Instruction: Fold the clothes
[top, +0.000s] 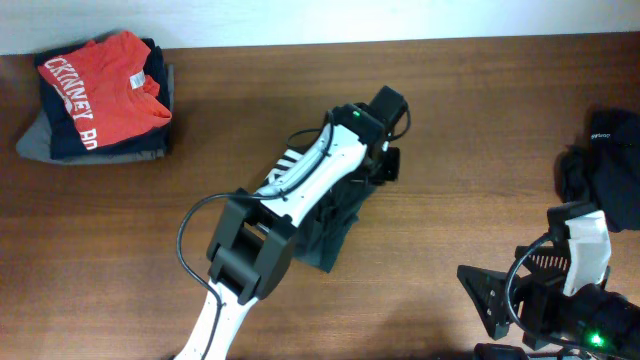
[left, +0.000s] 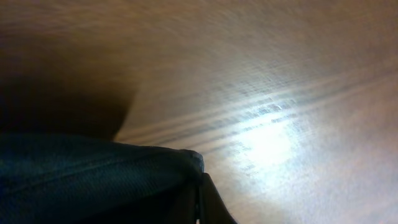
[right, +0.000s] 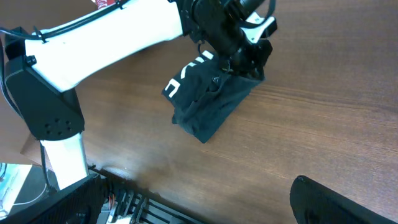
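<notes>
A dark grey-green T-shirt (top: 335, 225) with white lettering lies crumpled mid-table, partly under my left arm. My left gripper (top: 385, 163) is at its far right corner, shut on the cloth edge. In the left wrist view the dark fabric (left: 93, 180) fills the lower left, pinched at the left gripper (left: 198, 190) just above the wood. From the right wrist camera, the same T-shirt (right: 214, 109) hangs from the left gripper (right: 245, 59). My right gripper (top: 490, 320) stands open near the front right, holding nothing. More dark clothes (top: 610, 165) are piled at the right edge.
A folded stack (top: 100, 95) topped by a red shirt with white lettering sits at the back left corner. The left arm's white link (top: 310, 175) slants across the table's middle. Bare wood (top: 470, 130) lies between the T-shirt and the right pile.
</notes>
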